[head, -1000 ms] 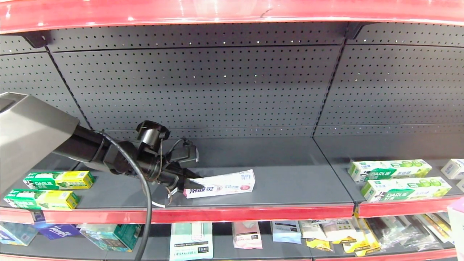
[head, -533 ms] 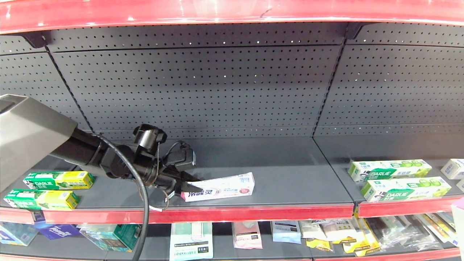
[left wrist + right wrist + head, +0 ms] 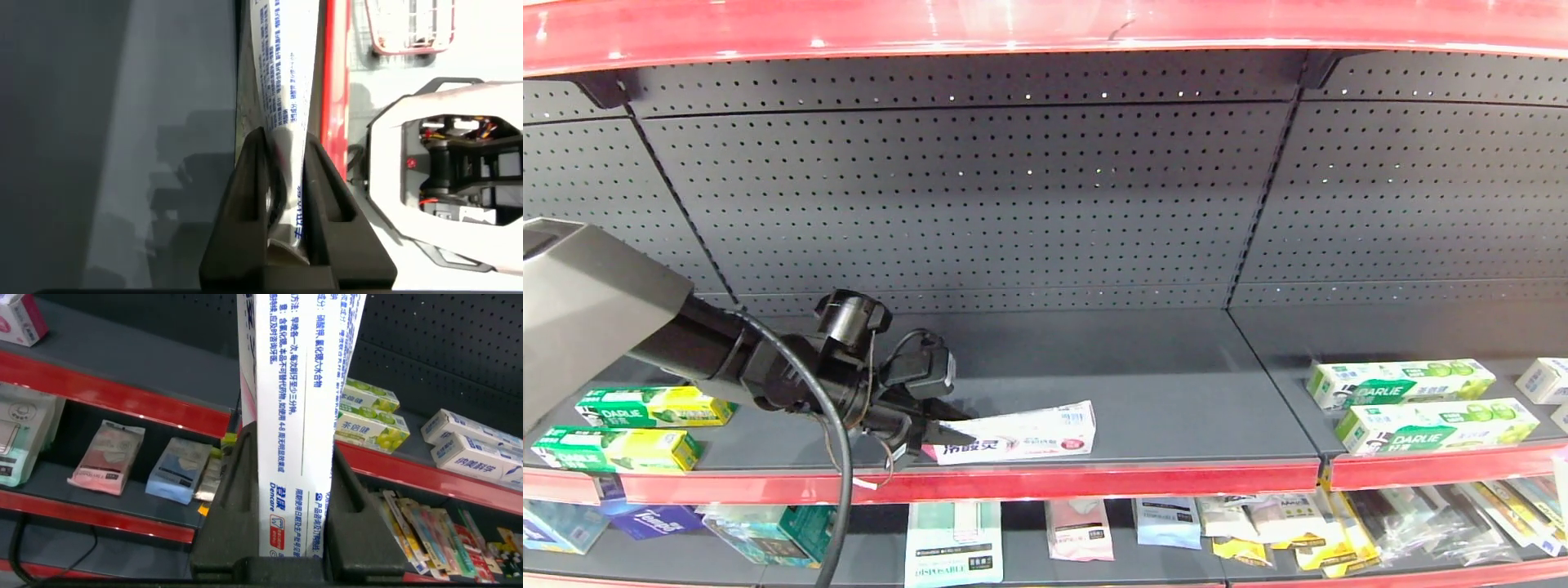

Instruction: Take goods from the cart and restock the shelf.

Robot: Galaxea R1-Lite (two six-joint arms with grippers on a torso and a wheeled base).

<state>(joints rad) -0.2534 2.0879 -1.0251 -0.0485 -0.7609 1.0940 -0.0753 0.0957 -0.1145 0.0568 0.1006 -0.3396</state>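
Status on the middle shelf (image 3: 1160,392), left to right. Left bay: two green-and-yellow boxes (image 3: 654,406) lying flat, one behind the other, near the front lip. Left arm (image 3: 727,355) comes in over them at a slant. Left jaws are clamped on one end of the white toothpaste box (image 3: 1025,431). That box lies lengthwise along the red front lip of the centre bay, free end pointing right. Can't tell whether it sits fully on the deck. Left wrist view confirms the grip: both fingers (image 3: 253,188) tight against the box's sides, red lip right beside it. Right bay: two green-and-white boxes (image 3: 1401,382) flat near the front, small white boxes (image 3: 1539,380) at the far edge. Lower shelf (image 3: 1094,572) carries flat pouches (image 3: 953,547). Right jaws are clamped on a second white toothpaste box (image 3: 296,392), which sticks straight out past the fingertips with the shelves behind it.
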